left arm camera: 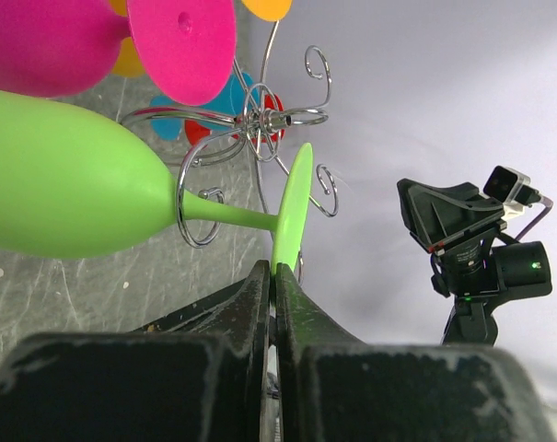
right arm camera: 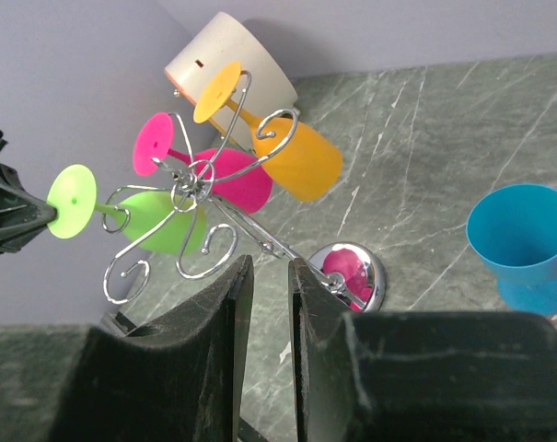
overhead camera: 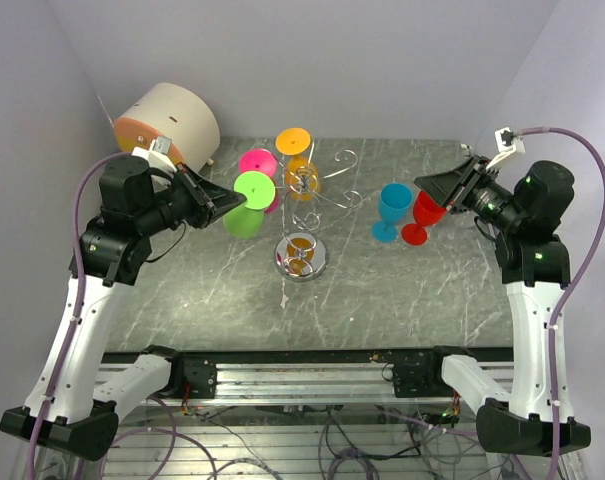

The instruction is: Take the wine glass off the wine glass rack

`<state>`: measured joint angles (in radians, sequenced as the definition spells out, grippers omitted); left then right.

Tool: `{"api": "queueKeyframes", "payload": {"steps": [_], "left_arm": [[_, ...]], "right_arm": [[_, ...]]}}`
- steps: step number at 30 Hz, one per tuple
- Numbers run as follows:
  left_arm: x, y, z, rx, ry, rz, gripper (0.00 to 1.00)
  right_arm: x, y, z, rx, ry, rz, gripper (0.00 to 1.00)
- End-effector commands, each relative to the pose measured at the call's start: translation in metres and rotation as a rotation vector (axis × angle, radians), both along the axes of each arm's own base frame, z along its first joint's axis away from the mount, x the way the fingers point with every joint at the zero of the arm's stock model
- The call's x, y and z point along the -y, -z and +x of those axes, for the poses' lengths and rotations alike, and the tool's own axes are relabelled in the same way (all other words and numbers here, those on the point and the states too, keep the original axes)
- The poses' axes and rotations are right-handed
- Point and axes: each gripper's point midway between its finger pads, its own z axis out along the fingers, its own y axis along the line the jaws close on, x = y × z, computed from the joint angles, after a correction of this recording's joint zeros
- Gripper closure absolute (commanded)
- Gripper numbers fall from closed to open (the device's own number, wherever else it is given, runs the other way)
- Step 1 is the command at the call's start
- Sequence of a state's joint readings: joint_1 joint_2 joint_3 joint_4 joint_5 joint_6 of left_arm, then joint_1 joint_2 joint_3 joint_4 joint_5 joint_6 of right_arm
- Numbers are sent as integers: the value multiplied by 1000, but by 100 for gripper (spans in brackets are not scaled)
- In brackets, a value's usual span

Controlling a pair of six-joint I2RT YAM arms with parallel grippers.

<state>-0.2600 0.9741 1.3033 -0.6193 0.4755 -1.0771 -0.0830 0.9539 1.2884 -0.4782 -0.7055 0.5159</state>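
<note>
Left wrist: left jaws pinch lime-green wine glass [left arm camera: 66, 184] foot; right jaws parted.

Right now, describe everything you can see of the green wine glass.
The green wine glass looks like opaque lime plastic: rounded bowl, thin stem, flat round foot. It hangs inverted on the wine glass rack, stem through a curled wire hook. The left gripper pinches the foot's rim.

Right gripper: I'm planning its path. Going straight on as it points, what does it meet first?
Probably the wine glass rack, its lower curled hooks; the blue glass sits aside. Depth unclear.
</note>
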Motion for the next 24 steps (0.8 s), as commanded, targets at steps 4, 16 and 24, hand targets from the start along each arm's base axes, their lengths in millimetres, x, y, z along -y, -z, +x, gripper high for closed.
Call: {"api": "queueKeyframes", "payload": {"steps": [4,16,24], "left_arm": [[-2,-12,9,71,-28,5,90],[9,-10,26,92,1,-42,90],[24,-9,22,55,87,-115,91]], "right_arm": [[-1,-8,-4,42,0,-9,78],[-2,-7,-4,48,-7,-10,78],[-1,-5,-2,43,-3,-11,78]]}}
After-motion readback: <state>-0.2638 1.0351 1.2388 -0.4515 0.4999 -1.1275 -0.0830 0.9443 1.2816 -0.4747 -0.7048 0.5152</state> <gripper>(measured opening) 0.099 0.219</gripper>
